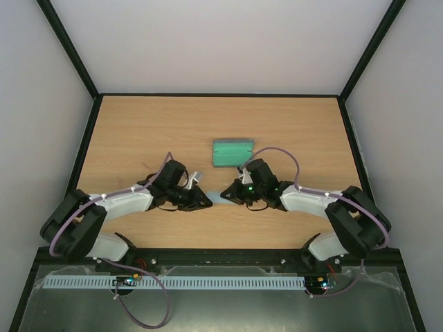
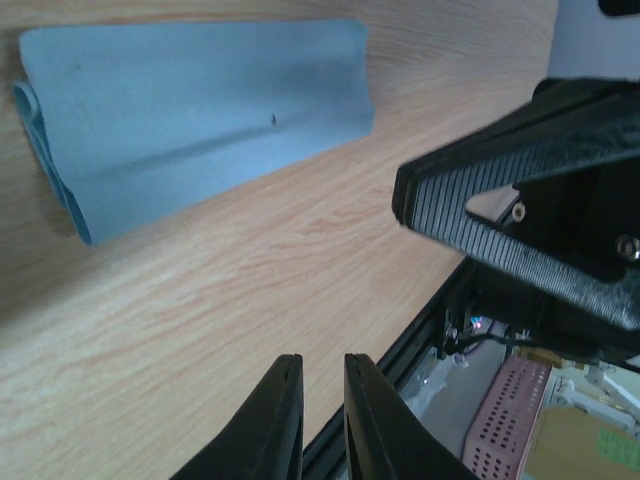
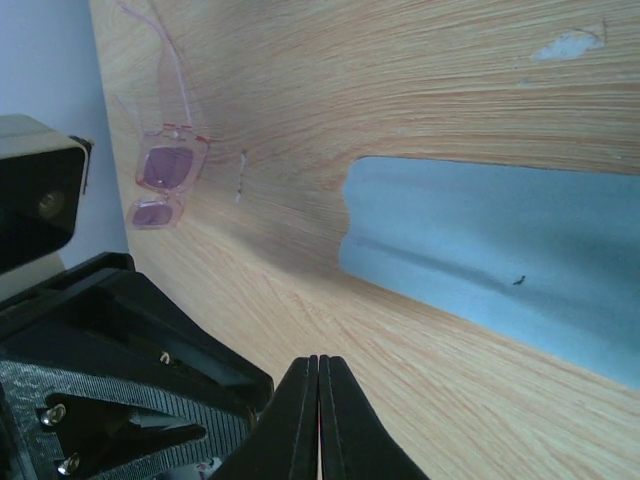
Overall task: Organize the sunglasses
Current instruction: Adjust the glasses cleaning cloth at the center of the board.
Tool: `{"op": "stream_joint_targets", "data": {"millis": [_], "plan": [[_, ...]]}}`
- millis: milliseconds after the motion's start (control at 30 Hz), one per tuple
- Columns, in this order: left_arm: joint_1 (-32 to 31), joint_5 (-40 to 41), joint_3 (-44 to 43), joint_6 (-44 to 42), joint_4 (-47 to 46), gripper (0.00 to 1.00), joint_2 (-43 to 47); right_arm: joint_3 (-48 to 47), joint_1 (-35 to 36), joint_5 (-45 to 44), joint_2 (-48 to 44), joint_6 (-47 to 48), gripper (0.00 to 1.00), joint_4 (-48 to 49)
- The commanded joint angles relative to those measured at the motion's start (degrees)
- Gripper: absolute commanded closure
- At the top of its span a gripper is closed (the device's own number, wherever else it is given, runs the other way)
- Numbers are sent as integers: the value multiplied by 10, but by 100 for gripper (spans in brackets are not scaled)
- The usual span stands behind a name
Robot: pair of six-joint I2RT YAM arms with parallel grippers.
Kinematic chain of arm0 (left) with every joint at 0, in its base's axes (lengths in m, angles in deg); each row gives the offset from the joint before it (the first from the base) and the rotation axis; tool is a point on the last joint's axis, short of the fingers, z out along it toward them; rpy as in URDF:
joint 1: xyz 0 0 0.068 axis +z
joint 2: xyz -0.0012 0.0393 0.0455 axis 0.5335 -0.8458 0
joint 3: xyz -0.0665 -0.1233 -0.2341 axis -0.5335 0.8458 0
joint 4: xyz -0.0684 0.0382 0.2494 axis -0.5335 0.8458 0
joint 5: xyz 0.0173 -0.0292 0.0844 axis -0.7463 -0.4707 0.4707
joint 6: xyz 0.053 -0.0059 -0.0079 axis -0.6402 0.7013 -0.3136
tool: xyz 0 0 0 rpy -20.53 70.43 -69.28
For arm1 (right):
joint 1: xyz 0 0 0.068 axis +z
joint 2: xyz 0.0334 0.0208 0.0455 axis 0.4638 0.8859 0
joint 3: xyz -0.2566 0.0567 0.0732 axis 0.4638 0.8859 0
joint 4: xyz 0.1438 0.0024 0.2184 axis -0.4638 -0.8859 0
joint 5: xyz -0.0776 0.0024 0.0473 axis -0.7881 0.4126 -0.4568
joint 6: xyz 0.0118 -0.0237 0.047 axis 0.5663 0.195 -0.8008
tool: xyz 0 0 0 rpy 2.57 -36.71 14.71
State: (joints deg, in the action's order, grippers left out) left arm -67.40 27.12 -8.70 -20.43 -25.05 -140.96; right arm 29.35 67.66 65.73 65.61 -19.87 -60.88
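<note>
The sunglasses (image 3: 160, 182), thin pink frame with purple lenses, lie on the wood table at the upper left of the right wrist view; in the top view they are a pale shape (image 1: 196, 178) beside the left wrist. A folded light blue cloth (image 2: 200, 120) lies on the table, also seen in the right wrist view (image 3: 500, 270). In the top view it lies (image 1: 223, 197) between the two gripper tips. The left gripper (image 2: 322, 368) is empty, its jaws a narrow gap apart. The right gripper (image 3: 319, 364) is shut on nothing. Both hover near the cloth, tips facing.
A blue-green oblong case (image 1: 232, 153) lies behind the grippers at mid table. The right gripper's body (image 2: 520, 220) fills the right of the left wrist view. The table's black front rail (image 2: 420, 340) is close below the left fingers.
</note>
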Motion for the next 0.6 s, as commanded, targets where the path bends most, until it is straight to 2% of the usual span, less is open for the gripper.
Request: {"op": "stream_joint_targets", "data": {"millis": [0, 567], "plan": [[1, 9, -19, 7, -51, 87, -45, 15, -1, 6, 26, 11, 95, 43], [-23, 83, -88, -18, -51, 91, -143, -6, -2, -3, 92, 28, 98, 44]]}}
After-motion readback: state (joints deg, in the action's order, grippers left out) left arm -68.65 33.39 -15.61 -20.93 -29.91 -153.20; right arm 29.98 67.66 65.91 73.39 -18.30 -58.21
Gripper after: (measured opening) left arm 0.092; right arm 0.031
